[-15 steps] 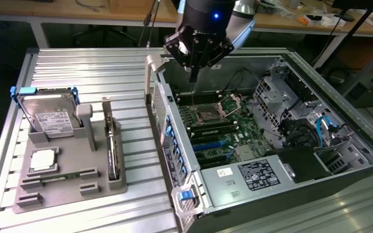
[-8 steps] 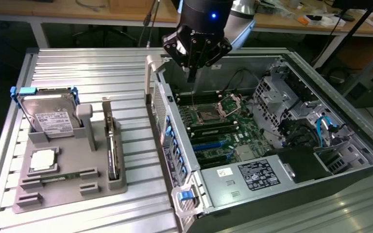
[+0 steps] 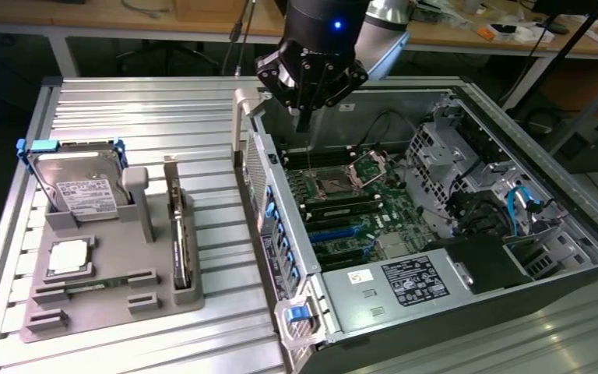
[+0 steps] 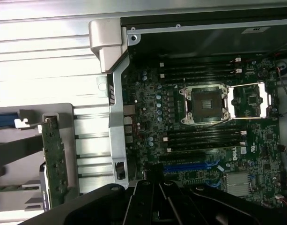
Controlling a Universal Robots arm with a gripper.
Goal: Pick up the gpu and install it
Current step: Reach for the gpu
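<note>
Half hidden in a slot of the grey holder (image 3: 91,308) on the ribbed counter (image 3: 122,109), standing on edge with its fan face hard to make out: gpu (image 3: 181,241), near the hard drive (image 3: 75,185) and well apart from the gripper (image 3: 301,123). Hovering over the rear top corner of the open computer case (image 3: 262,171), above the motherboard (image 3: 351,210), jaws pressed together on nothing. Partly covered in the wrist view by the gripper's black body: the board's blue slots (image 4: 190,166).
</note>
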